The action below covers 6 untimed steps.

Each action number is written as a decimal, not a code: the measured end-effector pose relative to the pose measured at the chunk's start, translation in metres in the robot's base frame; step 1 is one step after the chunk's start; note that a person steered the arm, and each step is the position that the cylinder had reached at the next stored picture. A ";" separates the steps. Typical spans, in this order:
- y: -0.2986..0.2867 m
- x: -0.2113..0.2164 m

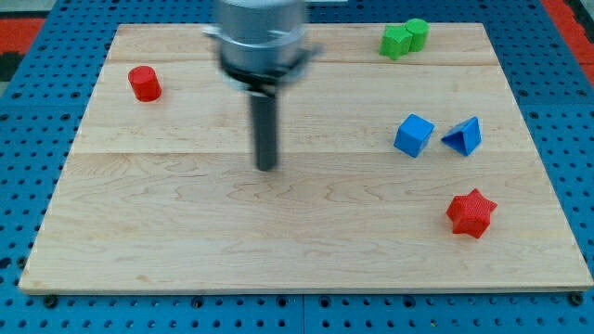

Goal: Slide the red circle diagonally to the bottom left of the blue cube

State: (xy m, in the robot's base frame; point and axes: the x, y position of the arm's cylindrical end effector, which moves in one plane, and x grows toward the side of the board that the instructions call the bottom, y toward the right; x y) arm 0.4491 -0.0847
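Note:
The red circle [144, 83] stands near the view's top left of the wooden board [186, 241]. The blue cube [414, 135] sits at the view's right, far from the red circle. My tip [267, 167] moves near the board's middle, touching no block. It is to the right of and below the red circle, and to the left of the blue cube.
A blue triangle [463, 136] lies just right of the blue cube. A red star [471, 212] sits below them at the view's lower right. Two green blocks [405, 38] stand together at the view's top right. The board lies on a blue pegboard [19, 139].

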 end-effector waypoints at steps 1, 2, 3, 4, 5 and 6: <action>-0.097 -0.010; -0.177 -0.012; -0.187 -0.074; -0.192 -0.122; -0.124 -0.121; -0.044 -0.081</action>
State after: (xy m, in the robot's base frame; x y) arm 0.3684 -0.1284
